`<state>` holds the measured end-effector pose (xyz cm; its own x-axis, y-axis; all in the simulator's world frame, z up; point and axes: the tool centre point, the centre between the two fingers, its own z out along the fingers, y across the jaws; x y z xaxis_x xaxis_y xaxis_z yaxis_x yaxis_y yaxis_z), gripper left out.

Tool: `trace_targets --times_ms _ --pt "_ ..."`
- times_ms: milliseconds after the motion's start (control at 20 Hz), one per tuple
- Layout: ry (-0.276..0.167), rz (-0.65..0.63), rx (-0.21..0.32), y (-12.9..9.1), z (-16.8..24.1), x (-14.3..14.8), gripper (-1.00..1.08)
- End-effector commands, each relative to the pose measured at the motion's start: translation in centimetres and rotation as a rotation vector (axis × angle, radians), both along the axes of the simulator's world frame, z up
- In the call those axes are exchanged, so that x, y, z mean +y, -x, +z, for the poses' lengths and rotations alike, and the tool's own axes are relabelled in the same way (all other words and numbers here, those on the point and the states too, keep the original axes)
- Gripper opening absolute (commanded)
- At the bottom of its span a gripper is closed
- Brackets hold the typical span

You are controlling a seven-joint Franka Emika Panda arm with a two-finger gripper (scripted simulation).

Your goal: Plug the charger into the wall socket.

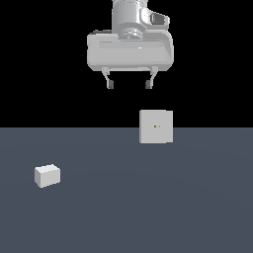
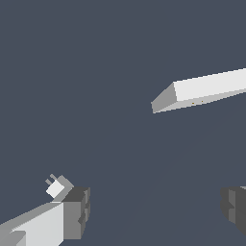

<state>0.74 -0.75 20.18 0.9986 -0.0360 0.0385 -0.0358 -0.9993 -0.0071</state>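
Charger (image 1: 47,176) lies well apart from raised, seemingly empty claw (image 1: 129,84).

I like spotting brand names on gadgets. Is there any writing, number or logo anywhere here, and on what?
None can be read.
Charger: plain white, no marks.
Socket: only two tiny dots at its centre, no text.
Hand: grey and white, open, no label visible.
Floor: bare grey.
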Motion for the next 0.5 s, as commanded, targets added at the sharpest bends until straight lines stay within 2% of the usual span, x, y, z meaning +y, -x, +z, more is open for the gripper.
trace_targets --times_ms 0,450 --pt "0.0 0.0 0.0 0.0 0.0 0.0 1.0" --pt "-0.007 0.063 -0.019 0.2 -1.0 1.3 1.0"
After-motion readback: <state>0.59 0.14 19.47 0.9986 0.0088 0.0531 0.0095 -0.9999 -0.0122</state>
